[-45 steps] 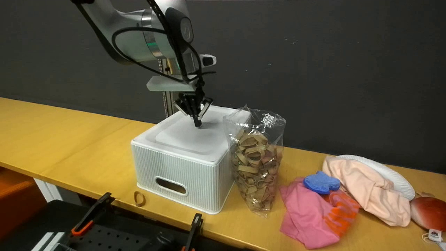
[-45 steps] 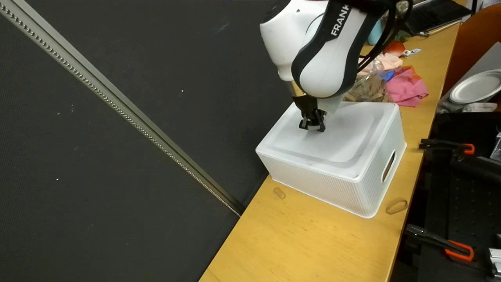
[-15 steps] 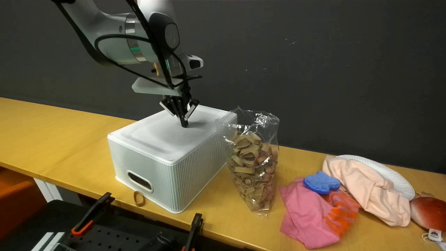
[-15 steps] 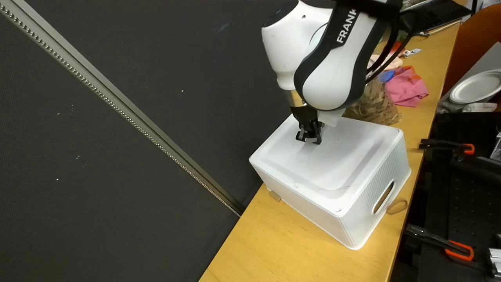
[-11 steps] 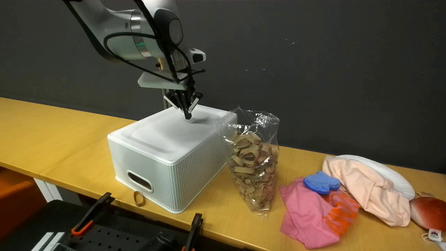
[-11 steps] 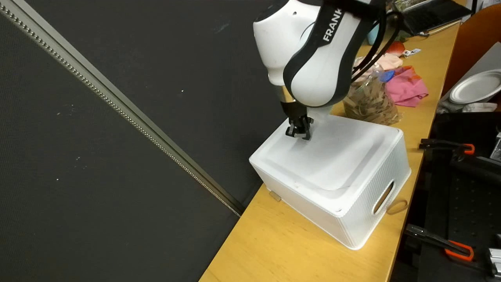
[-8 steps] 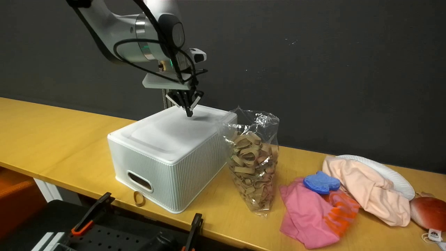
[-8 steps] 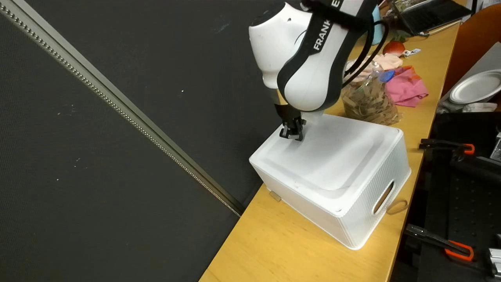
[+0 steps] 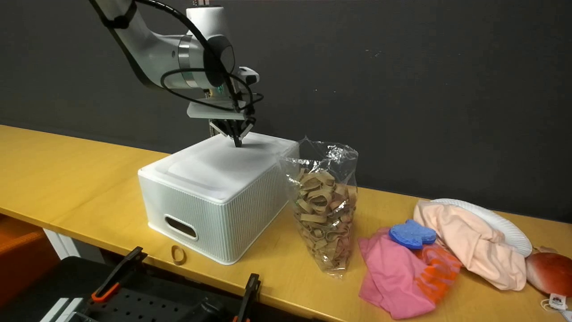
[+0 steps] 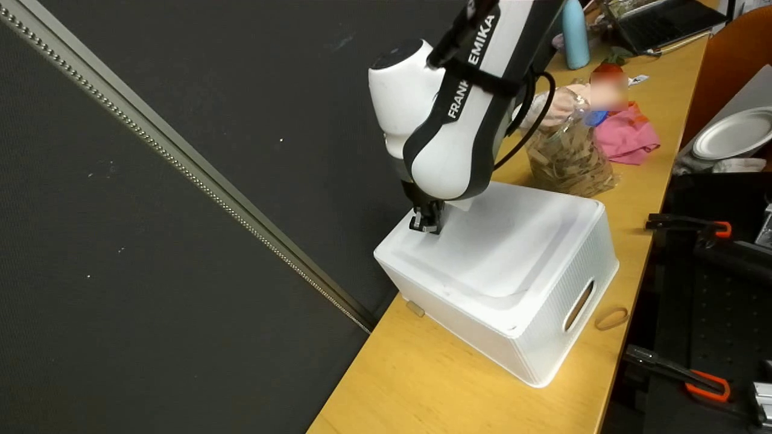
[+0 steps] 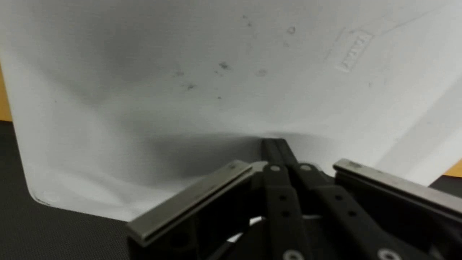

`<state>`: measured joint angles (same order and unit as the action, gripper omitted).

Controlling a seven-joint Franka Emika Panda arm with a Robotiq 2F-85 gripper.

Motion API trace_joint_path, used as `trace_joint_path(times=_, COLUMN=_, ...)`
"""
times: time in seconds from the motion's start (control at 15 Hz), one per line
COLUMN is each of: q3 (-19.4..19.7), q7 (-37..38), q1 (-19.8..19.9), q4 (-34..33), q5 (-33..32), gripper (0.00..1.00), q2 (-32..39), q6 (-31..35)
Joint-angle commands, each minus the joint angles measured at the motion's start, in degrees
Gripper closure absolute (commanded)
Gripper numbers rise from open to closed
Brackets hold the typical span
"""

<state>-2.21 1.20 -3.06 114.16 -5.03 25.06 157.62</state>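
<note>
A white ribbed box [image 9: 254,214] with a flat recessed top stands on the wooden table, with an oval handle hole in its end. Its top fills most of the wrist view [image 11: 223,54]. My gripper [image 9: 237,144] points down at the top near the wall-side edge; it also shows in the other view angle [image 10: 427,231]. In the wrist view its black fingertips [image 11: 274,141] are together with nothing between them. They appear to touch the white surface, where their shadow meets them. A clear plastic bag of tan rubber bands [image 9: 324,214] stands beside the box.
Loose rubber bands lie by the box's front [image 9: 178,255] and by its side [image 10: 415,308]. A pink cloth [image 9: 397,277], blue sponge-like piece [image 9: 412,234], peach cloth [image 9: 473,241] and white plate [image 9: 505,223] lie beyond the bag. Clamps [image 9: 120,273] sit at the table edge. A dark wall is behind.
The box first turned and slid on the table beside the bag. The gripper then lifted slightly, moved toward the wall and lowered. In the last half second the box shifted slightly again.
</note>
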Motion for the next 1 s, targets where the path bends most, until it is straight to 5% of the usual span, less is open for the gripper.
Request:
trace_joint_path(times=0.0, q3=-2.9, q7=-3.5, q1=0.9, q4=-1.4, q5=3.2, gripper=1.0, q2=1.4, q6=-0.4)
trace_joint_path(times=0.93, q3=-9.6, q7=-13.4, q1=3.0, q4=-0.2, q5=9.0, gripper=1.0, q2=1.2, q6=-0.3)
